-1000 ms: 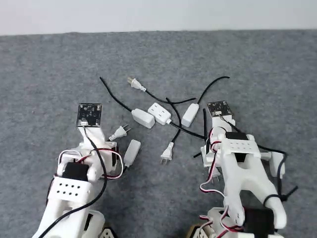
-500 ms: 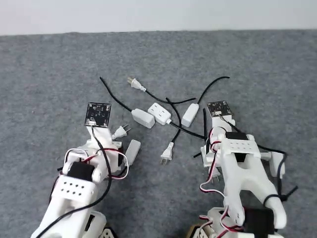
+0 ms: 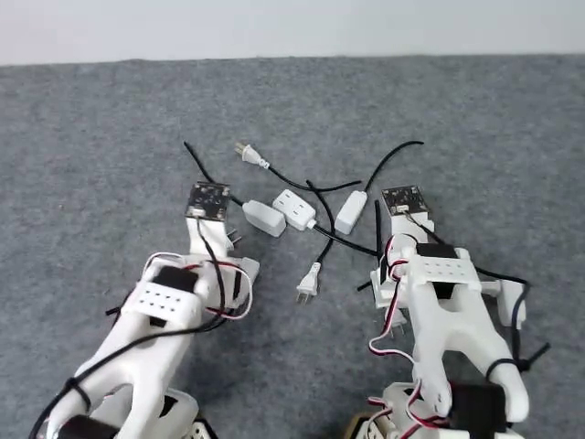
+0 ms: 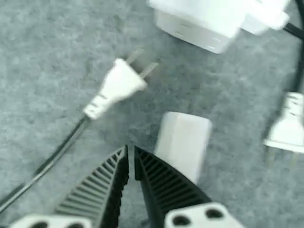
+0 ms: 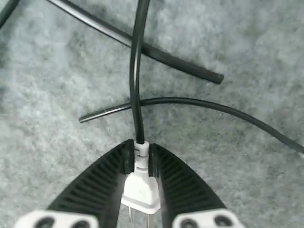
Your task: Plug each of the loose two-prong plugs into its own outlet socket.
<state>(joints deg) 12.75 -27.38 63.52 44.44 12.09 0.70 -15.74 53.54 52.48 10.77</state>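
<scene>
The left arm (image 3: 160,315) slants forward toward the middle, its hand (image 4: 131,156) low with both ribbed fingers (image 4: 102,190) pressed together on nothing (only a thin slit between them), while the right arm (image 3: 448,302) points straight ahead, its hand (image 5: 140,148) clamped around a white plug (image 5: 141,187).

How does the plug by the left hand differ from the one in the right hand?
The loose plug lies free on the mat, ahead of the shut, empty left hand; the held plug is clamped in the right hand. The loose plug's prongs point away from its hand; the held plug's point back toward the wrist. Both are white, two-prong, on black cords.
</scene>
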